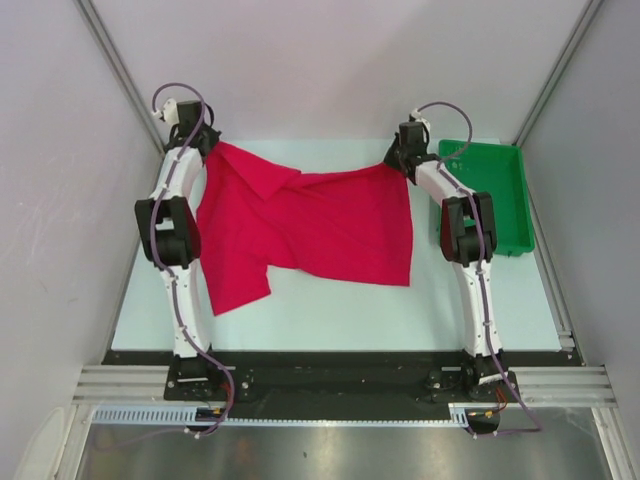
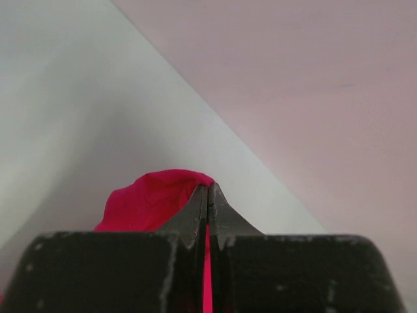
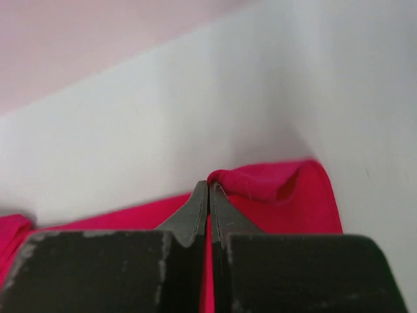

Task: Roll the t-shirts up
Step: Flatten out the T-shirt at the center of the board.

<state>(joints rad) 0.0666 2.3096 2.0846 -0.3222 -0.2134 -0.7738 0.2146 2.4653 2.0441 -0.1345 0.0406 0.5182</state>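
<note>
The crimson t-shirt (image 1: 310, 225) lies crumpled across the middle of the table, with one flap hanging toward the near left. My left gripper (image 1: 207, 143) is at its far left corner, shut on a fold of the red cloth (image 2: 153, 199); fabric shows between the jaws. My right gripper (image 1: 398, 160) is at the far right corner of the t-shirt (image 3: 280, 189), shut on its hem, with red cloth pinched between the tips. Both corners are bunched up at the fingertips.
A green plastic tray (image 1: 500, 165) stands at the far right, just beside the right arm. Grey enclosure walls rise close behind both grippers. The arm bases sit on the rail at the near edge.
</note>
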